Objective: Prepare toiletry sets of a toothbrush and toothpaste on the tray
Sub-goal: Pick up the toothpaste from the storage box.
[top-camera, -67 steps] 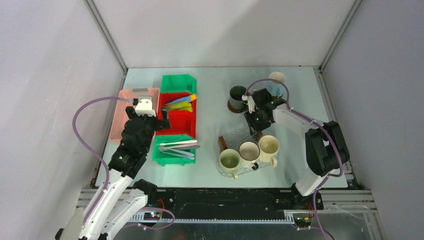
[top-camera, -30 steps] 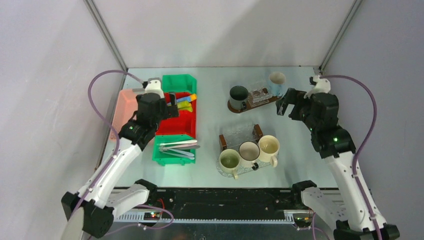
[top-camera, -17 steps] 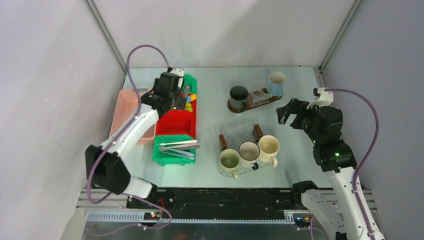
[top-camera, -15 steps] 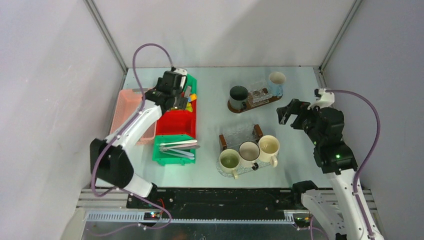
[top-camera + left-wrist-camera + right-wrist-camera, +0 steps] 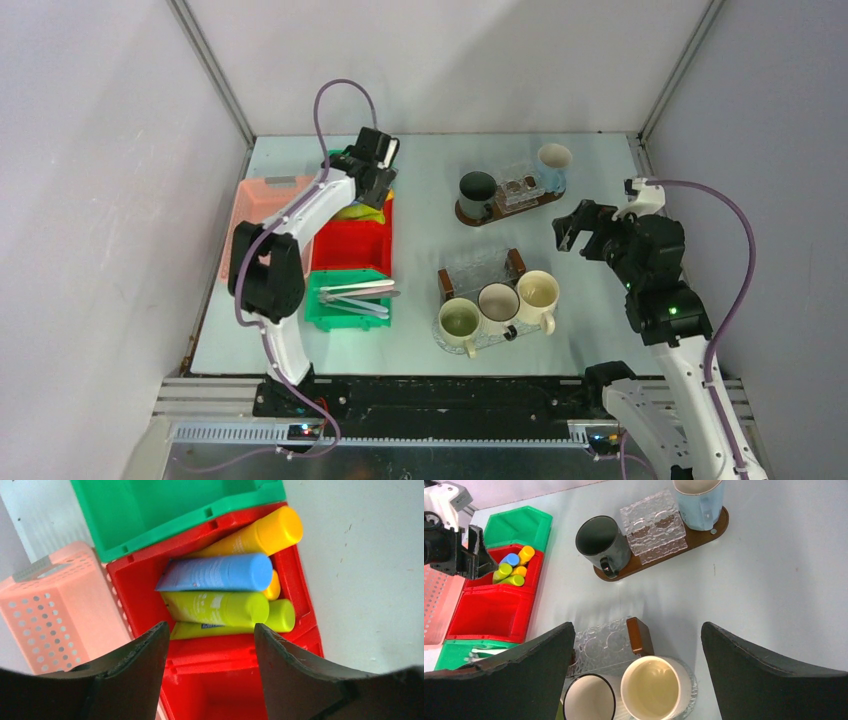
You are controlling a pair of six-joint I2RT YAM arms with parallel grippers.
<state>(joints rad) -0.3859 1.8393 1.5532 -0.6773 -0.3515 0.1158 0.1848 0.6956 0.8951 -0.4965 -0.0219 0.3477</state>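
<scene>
- Finds the left claw [image 5: 210, 630] now out over the far compartment of the red bin [image 5: 132, 592], no longer back beside the pink basket [image 5: 55, 610].
- Finds the right claw [image 5: 636, 626] drawn off the trays to the right side of the bench [image 5: 774, 580].
- Shows the left claw released: jaws apart with nothing between them, though narrower than a moment ago.
- Shows the right claw released too, spread wide and empty over the bare bench to the right of the two trays.
- Places the toothpaste in that far red compartment, lying flat in a heap: a blue tube [image 5: 215, 573] on top, a lime tube [image 5: 215, 608] touching it on the claw's side, a second lime tube [image 5: 281, 616] lower down, and an orange-yellow tube [image 5: 255, 535] against the green bin [image 5: 150, 510].
- Puts the lime tube nearest, just ahead of and below the left fingertips.
- Sets the tubes' long axes roughly along the line from one finger to the other, caps toward the open bench, so the jaws look set to meet a tube end to end, not across its width.
- Calls, most likely, for a wrist turn before the descent.
- Leaves the left arm far the nearer, with the right well apart across the bench.
</scene>
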